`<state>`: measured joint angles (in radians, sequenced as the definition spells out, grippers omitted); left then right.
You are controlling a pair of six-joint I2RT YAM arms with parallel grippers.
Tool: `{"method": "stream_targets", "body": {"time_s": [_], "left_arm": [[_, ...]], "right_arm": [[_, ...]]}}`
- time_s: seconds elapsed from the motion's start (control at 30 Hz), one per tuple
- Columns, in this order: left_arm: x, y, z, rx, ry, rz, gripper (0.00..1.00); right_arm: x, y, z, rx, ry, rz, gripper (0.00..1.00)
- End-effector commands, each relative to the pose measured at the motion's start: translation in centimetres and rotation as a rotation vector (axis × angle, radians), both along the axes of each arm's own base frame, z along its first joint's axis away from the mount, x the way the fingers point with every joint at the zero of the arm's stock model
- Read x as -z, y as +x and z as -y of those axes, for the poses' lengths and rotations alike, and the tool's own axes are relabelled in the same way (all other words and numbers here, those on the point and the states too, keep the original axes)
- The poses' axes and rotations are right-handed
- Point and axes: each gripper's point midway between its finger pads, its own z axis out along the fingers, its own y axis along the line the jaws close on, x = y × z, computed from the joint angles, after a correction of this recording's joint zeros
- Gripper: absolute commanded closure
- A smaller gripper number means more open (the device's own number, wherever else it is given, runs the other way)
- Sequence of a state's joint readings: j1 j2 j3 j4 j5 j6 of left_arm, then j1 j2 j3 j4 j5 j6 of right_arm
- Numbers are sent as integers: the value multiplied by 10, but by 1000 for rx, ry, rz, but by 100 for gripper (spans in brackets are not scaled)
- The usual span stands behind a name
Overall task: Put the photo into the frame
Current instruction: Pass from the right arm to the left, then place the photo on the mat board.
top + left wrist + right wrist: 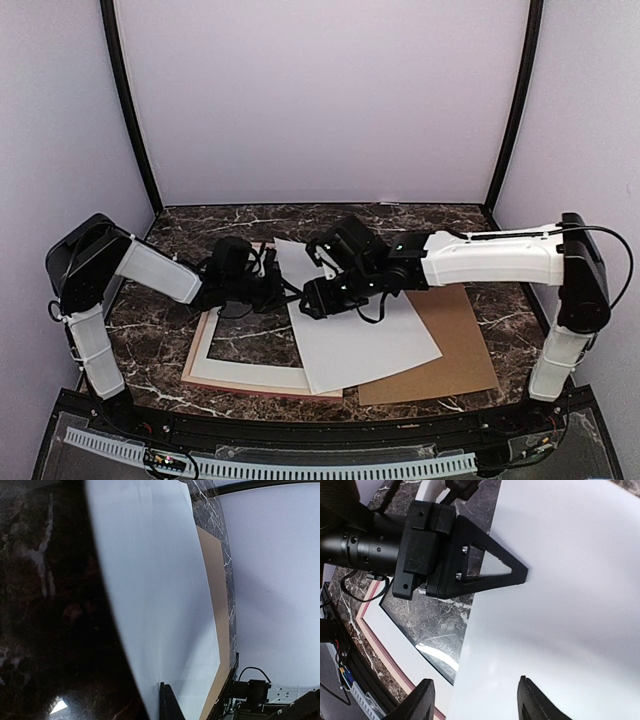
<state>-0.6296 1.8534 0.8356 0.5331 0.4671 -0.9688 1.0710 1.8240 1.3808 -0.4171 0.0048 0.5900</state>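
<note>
Dark marble desk [155, 345] carries the frame [250, 378]; my left claw [292, 293] pinches the photo [365, 340] by its edge. Right claw [477, 702] hovers wide above it.

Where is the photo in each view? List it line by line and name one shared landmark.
Top external: the photo, white back up, at centre, overlapping the frame and brown backing board.
Left wrist: the white sheet down the middle.
Right wrist: fills the right side.
Shared landmark: the left gripper at the photo's edge.

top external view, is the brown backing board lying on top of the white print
No, the large white rectangular print covers the plain brown backing board along its left part.
</note>
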Motion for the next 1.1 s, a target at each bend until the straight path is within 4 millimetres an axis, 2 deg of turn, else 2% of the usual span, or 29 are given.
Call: {"method": "stream_targets", "body": {"time_s": [0.0, 0.03, 0.1, 0.13, 0.2, 0.3, 0.4, 0.43, 0.47, 0.5, 0.53, 0.57, 0.8, 0.93, 1.07], "left_arm": [[-33, 2, 1, 97, -19, 72, 100], [-45, 2, 2, 135, -23, 110, 100], [-54, -1, -4, 179, -1, 124, 100], [-52, -3, -12, 185, 22, 98, 100], [-68, -7, -23, 220, 31, 116, 100], [-77, -14, -44, 271, 65, 98, 100], [-89, -13, -63, 283, 124, 111, 100], [-84, -17, -72, 297, 158, 91, 100], [-90, -15, -75, 304, 169, 105, 100], [-85, -21, -83, 324, 199, 85, 100], [-88, -17, -87, 340, 228, 117, 100], [-83, -23, -95, 346, 260, 75, 100], [-63, -15, -142, 357, 506, 16, 100], [-51, -9, -158, 366, 585, -23, 100], [-46, 0, -162, 343, 587, -36, 100]], "right_arm": [[-28, 21, 39, 78, -6, 82, 41], [-29, 26, 49, 95, -13, 91, 40], [-30, 32, 69, 129, -32, 106, 40], [-31, 35, 78, 145, -40, 114, 40], [-32, 41, 96, 177, -63, 136, 39], [-32, 48, 118, 219, -90, 160, 39], [-30, 53, 133, 243, -99, 167, 39], [-30, 56, 138, 250, -104, 172, 39], [-29, 57, 142, 255, -110, 175, 39], [-28, 59, 145, 257, -114, 180, 39], [-26, 61, 148, 259, -118, 185, 39], [-25, 63, 150, 265, -124, 189, 39], [-10, 77, 159, 268, -156, 207, 39], [4, 80, 161, 256, -173, 199, 39], [14, 79, 161, 235, -184, 192, 37]]}}
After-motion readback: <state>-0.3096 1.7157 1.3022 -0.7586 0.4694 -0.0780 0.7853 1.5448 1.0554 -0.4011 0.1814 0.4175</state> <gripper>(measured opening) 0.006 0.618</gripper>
